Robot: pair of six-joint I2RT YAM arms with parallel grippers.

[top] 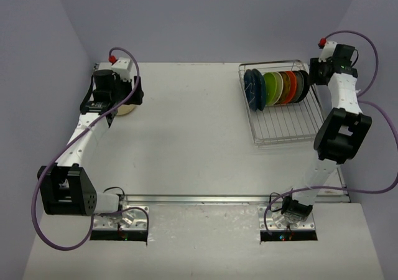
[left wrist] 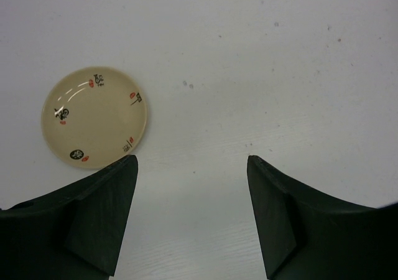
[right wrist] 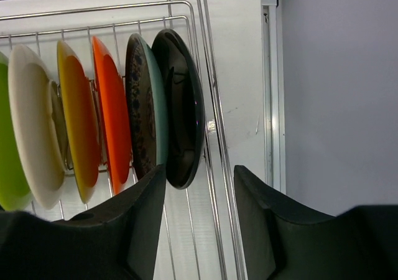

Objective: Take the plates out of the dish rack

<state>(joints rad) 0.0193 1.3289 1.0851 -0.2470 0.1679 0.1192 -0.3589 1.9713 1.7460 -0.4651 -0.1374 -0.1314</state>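
The dish rack (top: 283, 126), a silver wire basket, sits at the back right and holds several plates on edge. From left to right they run from dark blue (top: 253, 88) through lime green (top: 272, 88) and orange to black (top: 303, 84). My right gripper (top: 314, 74) hangs at the rack's right end. In the right wrist view it (right wrist: 199, 171) is open. The black plate (right wrist: 183, 106) has its lower rim just inside the left finger (right wrist: 146, 218), and the rack's end wire (right wrist: 214, 130) runs between the jaws. My left gripper (left wrist: 191, 162) is open over bare table at the back left, holding nothing.
A cream plate with small red and black marks (left wrist: 93, 118) lies flat on the table beside the left gripper's finger. Behind the black plate stand a brown-patterned plate with a teal back (right wrist: 142, 106), an orange one (right wrist: 115, 112) and a yellow one (right wrist: 34, 124). The grey wall (right wrist: 336, 74) rises right of the rack.
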